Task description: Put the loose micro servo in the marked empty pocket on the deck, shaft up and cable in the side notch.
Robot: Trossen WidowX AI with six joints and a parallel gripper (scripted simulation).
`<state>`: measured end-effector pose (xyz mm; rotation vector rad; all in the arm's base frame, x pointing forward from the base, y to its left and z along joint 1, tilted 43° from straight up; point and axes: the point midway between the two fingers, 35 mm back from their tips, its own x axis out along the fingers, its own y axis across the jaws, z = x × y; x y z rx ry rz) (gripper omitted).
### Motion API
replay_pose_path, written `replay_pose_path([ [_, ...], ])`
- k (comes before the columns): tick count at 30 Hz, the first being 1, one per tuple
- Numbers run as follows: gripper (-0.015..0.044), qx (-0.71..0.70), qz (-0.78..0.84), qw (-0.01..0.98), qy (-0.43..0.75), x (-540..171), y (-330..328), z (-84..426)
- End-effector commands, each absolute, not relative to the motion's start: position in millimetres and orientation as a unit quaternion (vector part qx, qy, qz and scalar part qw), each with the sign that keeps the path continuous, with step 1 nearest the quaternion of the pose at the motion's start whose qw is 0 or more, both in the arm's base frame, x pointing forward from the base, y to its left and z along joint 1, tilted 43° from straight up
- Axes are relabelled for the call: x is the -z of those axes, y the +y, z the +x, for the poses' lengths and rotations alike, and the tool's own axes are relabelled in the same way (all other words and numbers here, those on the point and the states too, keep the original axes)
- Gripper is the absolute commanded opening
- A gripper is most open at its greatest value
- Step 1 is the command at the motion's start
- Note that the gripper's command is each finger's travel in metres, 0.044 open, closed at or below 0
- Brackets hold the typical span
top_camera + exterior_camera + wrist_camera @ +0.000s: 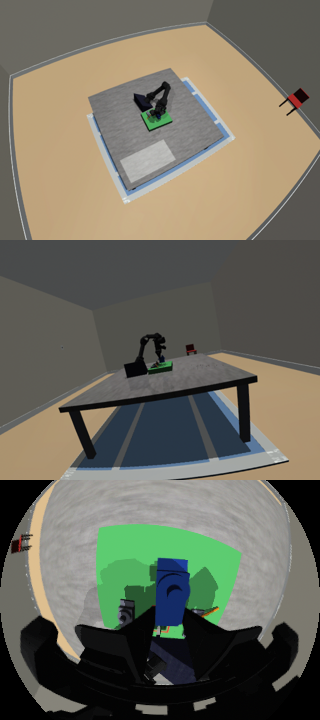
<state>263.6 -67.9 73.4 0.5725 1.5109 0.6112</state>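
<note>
The blue micro servo [158, 116] [161, 359] [172, 587] is held between the fingertips. In the wrist view its round shaft side faces the camera, so it points up. My gripper [158, 113] [159, 357] [168, 610] is shut on it, over the green deck [152, 127] [165, 367] [125, 542]. The servo appears to be a little above the deck; the exact gap is unclear. Short orange-red lines [165, 628] show just below the servo in the wrist view, possibly the pocket's marking. The pocket itself and the servo's cable cannot be made out.
A grey servo [126, 613] stands on the deck left of the held servo in the wrist view. A grey part with an orange cable [211, 612] lies to the right, partly behind a finger. A dark block [141, 103] [135, 369] stands beside the deck near the arm's base.
</note>
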Motion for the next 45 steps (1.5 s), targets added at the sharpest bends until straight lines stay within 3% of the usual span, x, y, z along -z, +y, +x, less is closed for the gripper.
replay_pose_path([
  [1,0.0,-0.266,0.248,0.654,0.664,-76,-70,251],
  [22,0.0,-0.233,0.28,0.639,0.677,-81,-66,178],
  [45,0.0,-0.232,0.282,0.639,0.677,-66,-53,176],
])
